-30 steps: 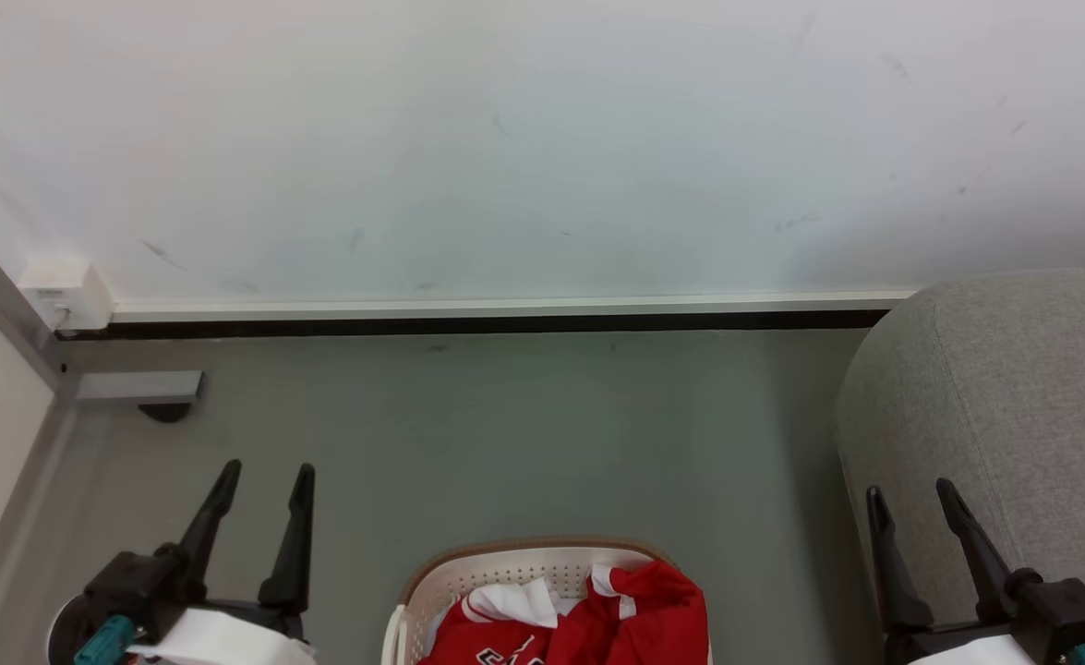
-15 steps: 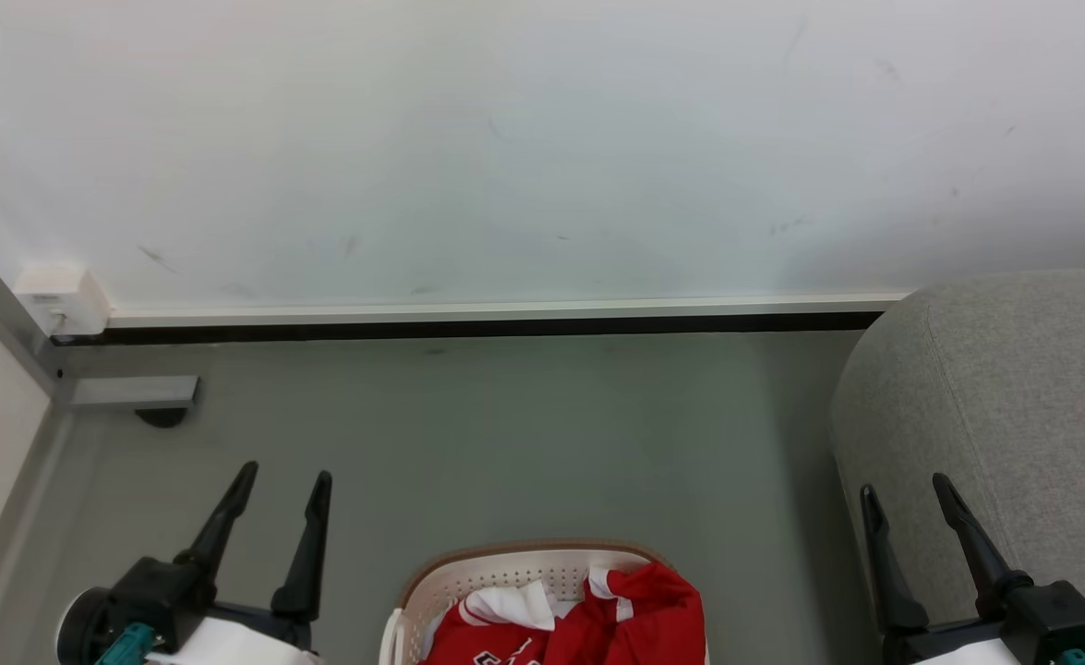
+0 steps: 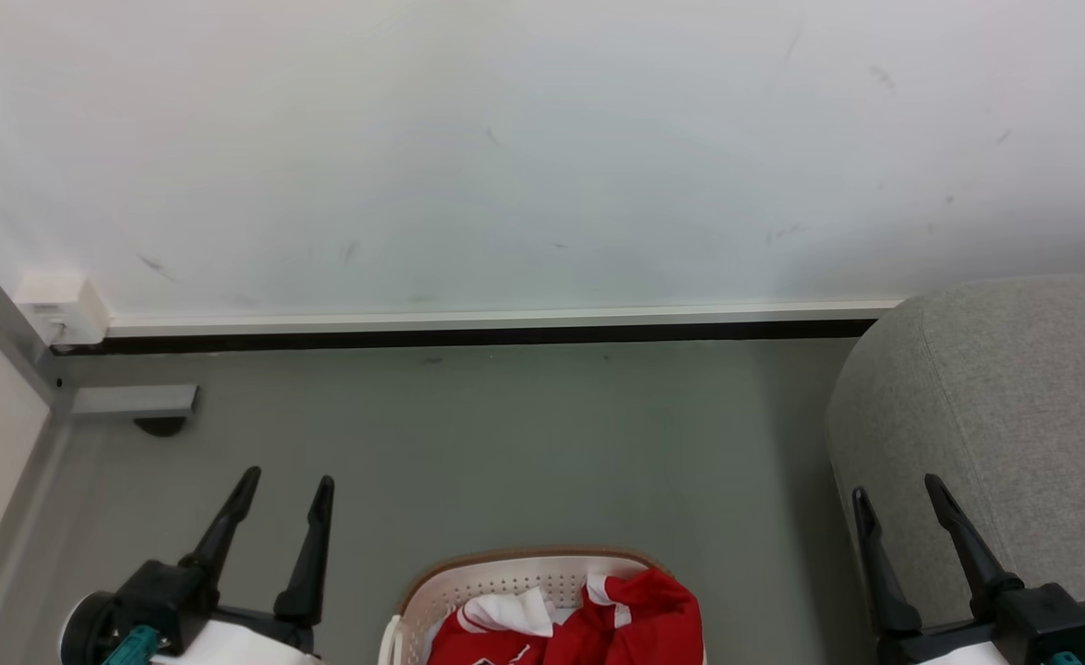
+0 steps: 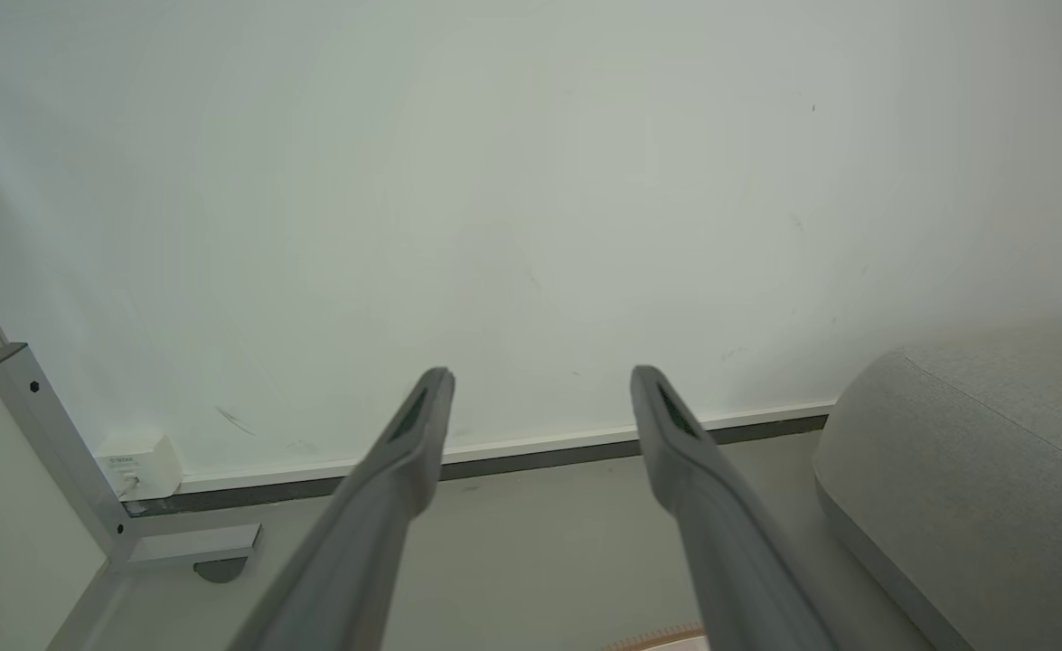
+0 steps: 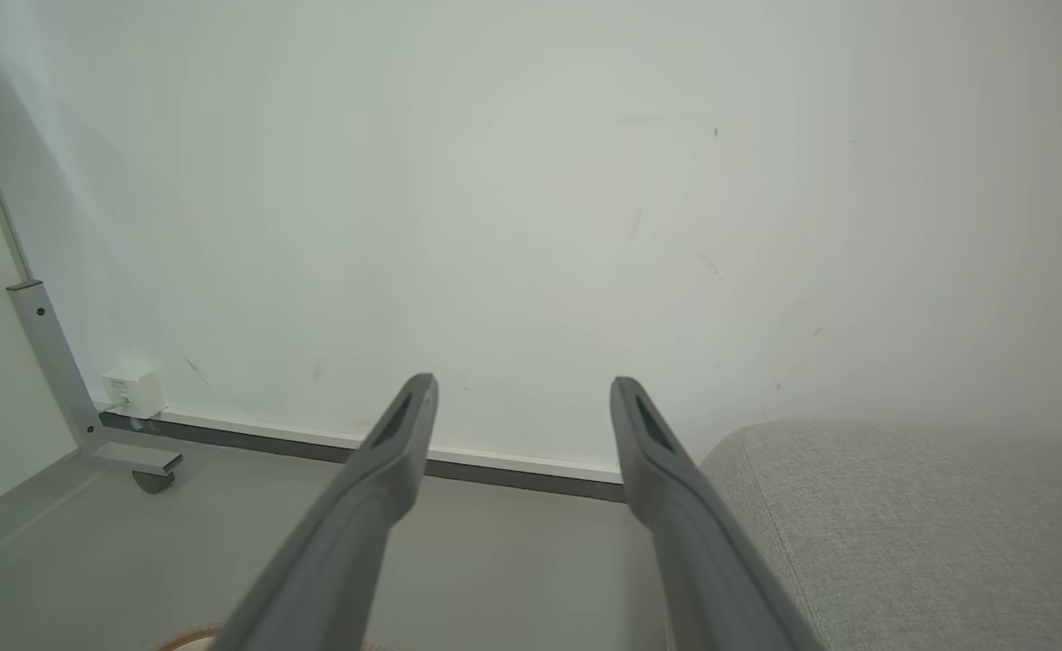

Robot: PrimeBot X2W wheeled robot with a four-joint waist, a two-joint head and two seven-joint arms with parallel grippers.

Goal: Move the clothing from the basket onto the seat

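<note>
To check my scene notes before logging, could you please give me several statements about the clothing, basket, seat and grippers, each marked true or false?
1. The clothing lies in the basket. True.
2. The left gripper is shut on the clothing. False: it is open and holds nothing.
3. The seat is on the robot's right. True.
4. The right gripper is shut. False: it is open.
5. The basket stands on the seat. False: it stands on the floor, apart from the seat.
</note>
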